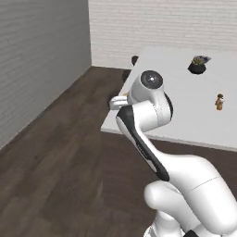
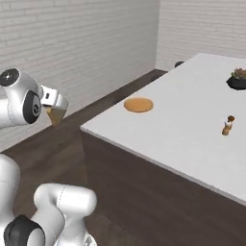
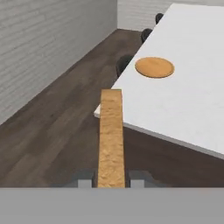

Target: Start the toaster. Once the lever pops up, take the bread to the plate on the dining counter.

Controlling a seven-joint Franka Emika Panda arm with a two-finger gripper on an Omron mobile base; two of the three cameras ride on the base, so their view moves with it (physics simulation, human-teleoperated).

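We see the bread (image 3: 110, 135) edge-on in hand view, a thin tan slab with grainy crust pinched between the fingers (image 3: 86, 178), held over the dark wood floor (image 3: 52, 127) short of the surface's (image 3: 183, 100) near corner. Right base view shows the gripper (image 2: 54, 111) with a tan sliver of bread below it, plus a small brown shaker (image 2: 227, 126) and a dark potted plant (image 2: 238, 79); hand view adds dark stools (image 3: 124, 64). The orange-brown plate (image 3: 154, 67) sits bare near the white surface's left edge, with grey-white brick walls (image 2: 86, 43) around.
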